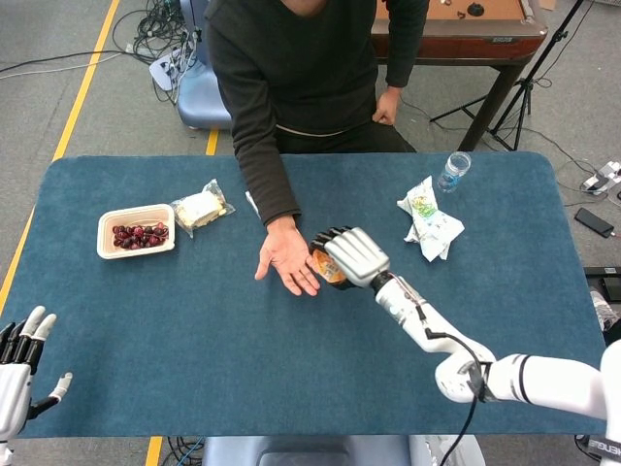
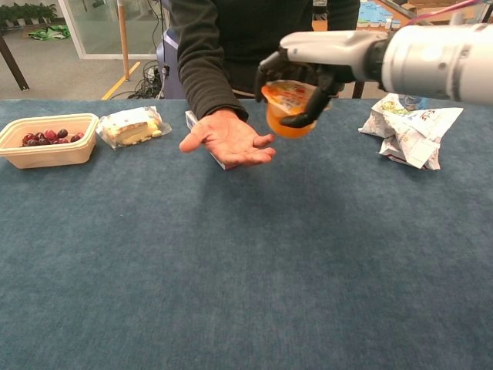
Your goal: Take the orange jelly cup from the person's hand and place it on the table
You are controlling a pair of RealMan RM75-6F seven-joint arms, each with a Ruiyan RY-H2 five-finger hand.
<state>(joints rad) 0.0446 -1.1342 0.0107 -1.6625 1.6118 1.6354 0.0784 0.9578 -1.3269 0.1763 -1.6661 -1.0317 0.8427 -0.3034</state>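
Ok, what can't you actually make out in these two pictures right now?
- Head view: the robot hand covers most of the jelly cup.
- Chest view: the cup's lid print is too small to read.
- Head view: the left robot hand is cut off by the edge.
- Chest view: the person's palm hides the white packet beneath.

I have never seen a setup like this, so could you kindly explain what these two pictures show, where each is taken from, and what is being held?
Both pictures come from the robot's own cameras: the head view looks down on the blue table, the chest view looks across it. The robot has two white arms ending in human-like hands. Its right hand grips an orange jelly cup in the air, beside the person's hand, which lies open and empty. The left hand hangs with fingers apart at the table's near corner and holds nothing. On the table lie a tray of cherries, a wrapped sandwich, a crumpled wrapper and a small water bottle.
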